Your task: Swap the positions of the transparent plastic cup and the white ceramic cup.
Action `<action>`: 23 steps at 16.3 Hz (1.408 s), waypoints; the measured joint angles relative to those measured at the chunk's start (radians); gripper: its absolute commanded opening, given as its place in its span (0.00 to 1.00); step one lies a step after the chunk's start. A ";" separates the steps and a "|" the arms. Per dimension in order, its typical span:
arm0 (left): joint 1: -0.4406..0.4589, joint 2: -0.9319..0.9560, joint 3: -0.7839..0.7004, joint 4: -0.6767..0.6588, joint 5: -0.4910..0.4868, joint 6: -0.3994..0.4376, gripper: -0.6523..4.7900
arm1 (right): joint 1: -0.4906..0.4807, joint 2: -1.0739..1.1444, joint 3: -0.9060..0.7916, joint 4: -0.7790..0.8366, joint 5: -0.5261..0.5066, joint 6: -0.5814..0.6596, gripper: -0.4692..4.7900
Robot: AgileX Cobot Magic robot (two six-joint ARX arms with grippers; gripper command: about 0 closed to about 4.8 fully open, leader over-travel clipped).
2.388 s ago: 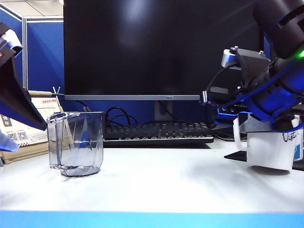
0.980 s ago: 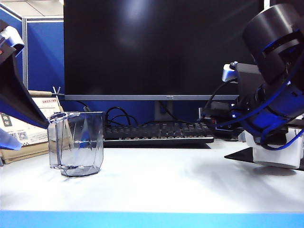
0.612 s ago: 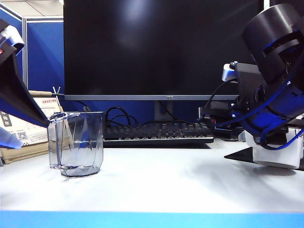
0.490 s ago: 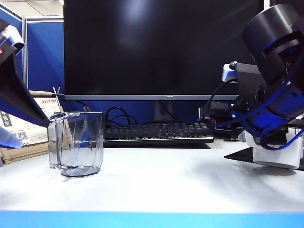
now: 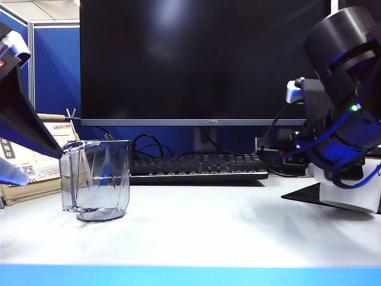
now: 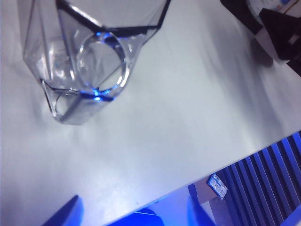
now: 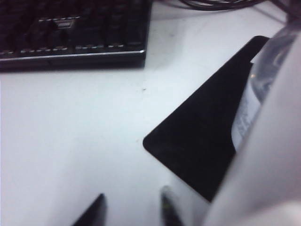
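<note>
This is an office desk set inside a cubicle. A large dark monitor (image 5: 202, 59) fills the 12 o'clock part of the exterior view, standing on a white desk (image 5: 190, 229) with a black keyboard (image 5: 196, 167) just in front of its stand and a tangle of black cables (image 5: 149, 146) behind the keys. Blue partition panels (image 5: 53, 71) with grey frames rise at 10 o'clock, the usual cubicle walling. A desk calendar (image 5: 36, 158) with printed dates leans at 9 o'clock. A black mouse pad (image 7: 207, 146) lies at 3 o'clock, its rounded corner clear in the right wrist view, near the keyboard's end.
</note>
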 measured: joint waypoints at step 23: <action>0.000 -0.003 0.000 0.031 -0.018 0.000 0.61 | -0.004 -0.004 0.079 -0.097 -0.253 -0.027 0.08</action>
